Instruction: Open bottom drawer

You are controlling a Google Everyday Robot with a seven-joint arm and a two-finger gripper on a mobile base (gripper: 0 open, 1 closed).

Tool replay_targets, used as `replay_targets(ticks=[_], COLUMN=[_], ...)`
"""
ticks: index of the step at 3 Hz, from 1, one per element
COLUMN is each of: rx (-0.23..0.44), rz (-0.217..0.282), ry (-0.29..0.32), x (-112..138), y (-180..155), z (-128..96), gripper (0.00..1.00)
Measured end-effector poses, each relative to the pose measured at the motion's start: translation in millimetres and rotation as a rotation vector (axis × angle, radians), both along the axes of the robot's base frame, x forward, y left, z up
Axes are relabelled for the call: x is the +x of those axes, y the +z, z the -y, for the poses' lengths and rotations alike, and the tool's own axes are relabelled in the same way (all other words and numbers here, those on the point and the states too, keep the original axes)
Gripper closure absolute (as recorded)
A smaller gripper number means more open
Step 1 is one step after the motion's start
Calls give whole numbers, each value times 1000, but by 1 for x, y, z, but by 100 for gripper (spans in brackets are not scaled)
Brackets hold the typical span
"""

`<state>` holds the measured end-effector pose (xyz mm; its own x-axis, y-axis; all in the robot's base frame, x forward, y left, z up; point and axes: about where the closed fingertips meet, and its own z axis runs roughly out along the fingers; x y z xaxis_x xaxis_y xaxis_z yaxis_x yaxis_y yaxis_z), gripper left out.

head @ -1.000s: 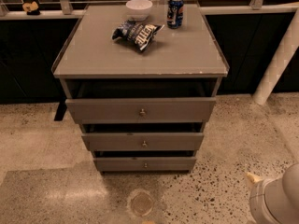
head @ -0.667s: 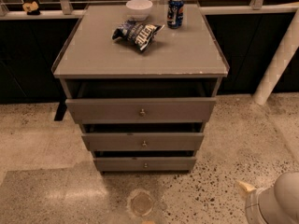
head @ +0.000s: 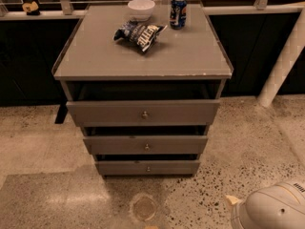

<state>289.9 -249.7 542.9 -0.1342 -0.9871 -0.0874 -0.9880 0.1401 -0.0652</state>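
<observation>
Mistaking one knob for another is the likeliest slip, in my judgement. Three grey drawer fronts stack under the tabletop (head: pixel 95 56), their small brass knobs on one vertical line. The bottom drawer (head: pixel 119 168) sits lowest, at 6 o'clock from the middle drawer (head: pixel 114 145) and the top drawer (head: pixel 105 112), just above the floor. Its knob (head: pixel 148 169) is small and round, so a grip could slide off. Coming in too low could hit the speckled floor near the round floor drain (head: pixel 144 208), which lies at 6 o'clock from the drawer. The top drawer appears to jut furthest forward, so a descent from above could bump it. The claw (head: pixel 232 200) is at 5 o'clock in the view, well apart from the drawers. Only a white housing and a tan tip show, and I cannot tell whether it is open or closed.

The crumpled chip bag (head: pixel 139 34) carries blue-and-white print that I cannot read. The white bowl (head: pixel 141 7) at its 12 o'clock is plain. The blue can (head: pixel 178 12), at 3 o'clock from the bowl, shows no legible brand.
</observation>
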Motion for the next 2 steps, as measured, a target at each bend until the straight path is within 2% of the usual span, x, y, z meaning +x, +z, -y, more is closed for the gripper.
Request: replay_targets(ticks=[1,2], rx=[-25,-27], rz=[44,44], ry=[16,7], x=[55,55], y=[-40,-41], z=[-27,-27], gripper=[0,0])
